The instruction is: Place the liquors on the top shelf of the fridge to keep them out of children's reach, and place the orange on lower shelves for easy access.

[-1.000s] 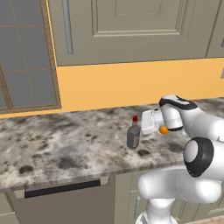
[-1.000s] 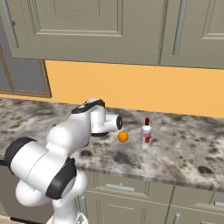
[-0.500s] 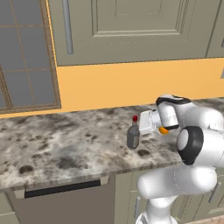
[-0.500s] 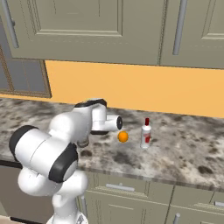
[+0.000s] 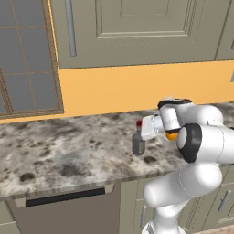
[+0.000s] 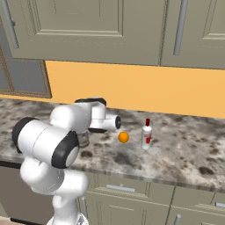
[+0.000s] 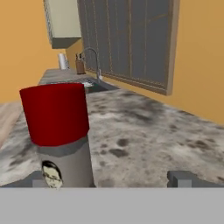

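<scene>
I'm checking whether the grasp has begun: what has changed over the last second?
The arm's elbow has risen, and the gripper has edged closer to the near bottle. The open gripper stays level with the near bottle, not holding it. The orange and far bottle have not moved on the counter.

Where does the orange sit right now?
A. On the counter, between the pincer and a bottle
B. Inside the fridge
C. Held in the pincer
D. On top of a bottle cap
A: in the right base view the orange rests on the counter, between the open pincer and a bottle.
</scene>
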